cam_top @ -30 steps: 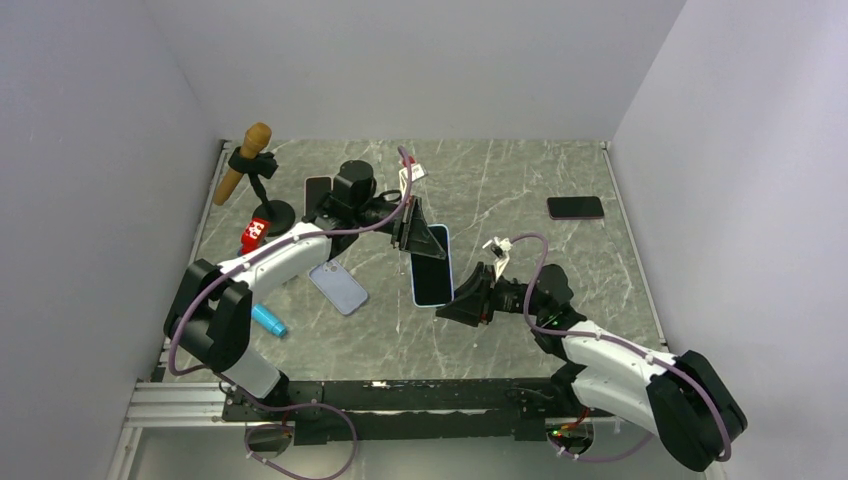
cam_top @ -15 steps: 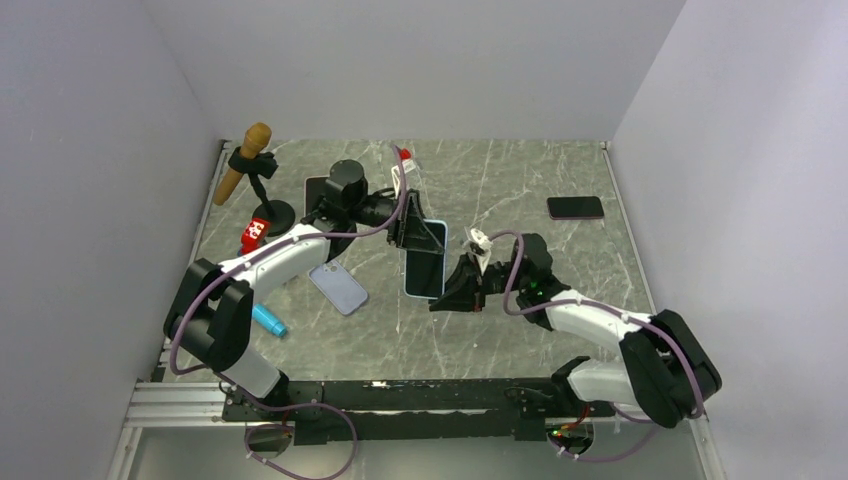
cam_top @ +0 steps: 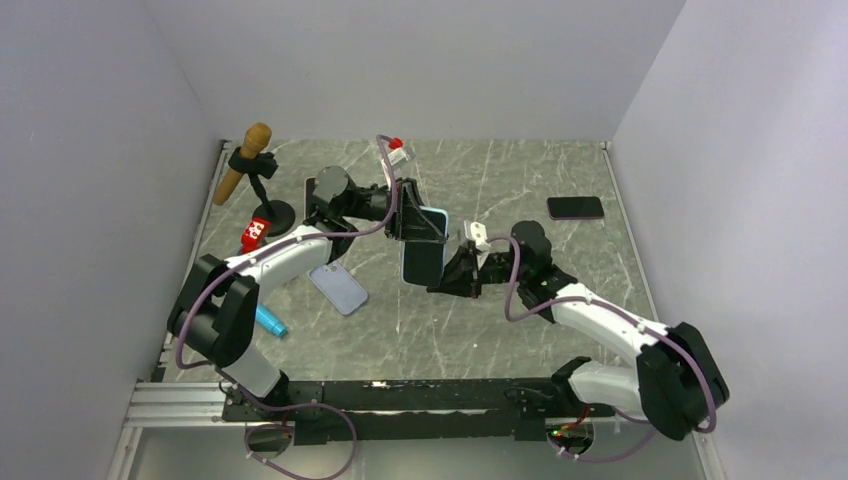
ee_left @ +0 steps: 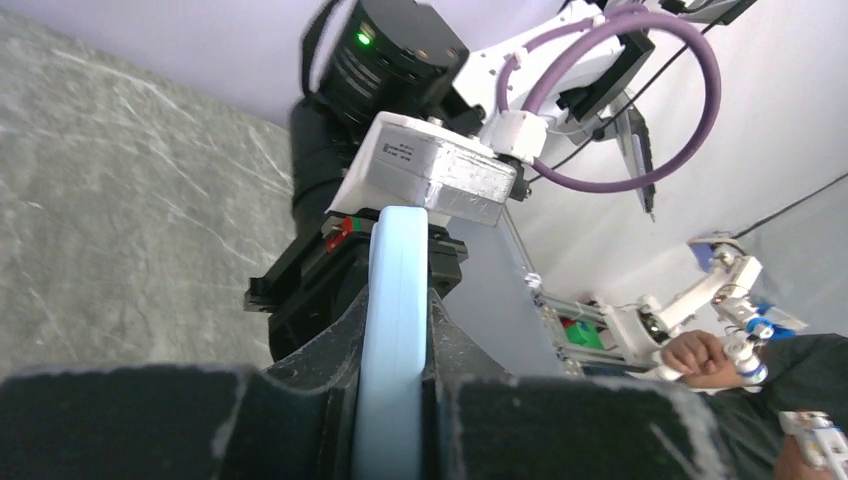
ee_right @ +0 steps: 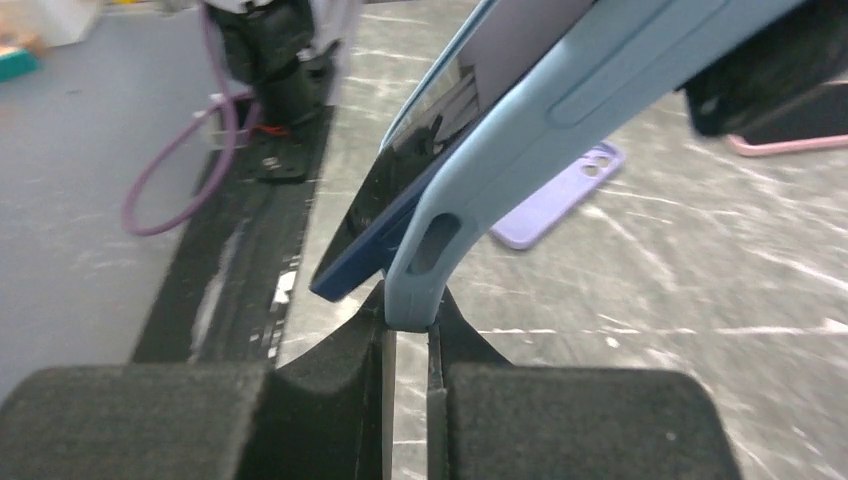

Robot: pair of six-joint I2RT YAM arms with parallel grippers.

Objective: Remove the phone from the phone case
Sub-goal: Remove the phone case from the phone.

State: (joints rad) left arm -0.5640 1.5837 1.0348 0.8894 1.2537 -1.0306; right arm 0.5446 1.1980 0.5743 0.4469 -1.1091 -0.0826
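The phone case (ee_right: 560,110) runs off the right wrist view's top edge; in the top view the left arm (cam_top: 285,255) hides most of a dark phone (cam_top: 311,190).

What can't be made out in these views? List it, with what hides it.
- Right wrist: the phone stands off the case at one corner; the rest runs past the top edge.
- Left wrist: only the case's edge shows, between the fingers of the left hand, and the phone is unseen.
- Top external: how far the phone is out is too small to tell; the red item's print too.
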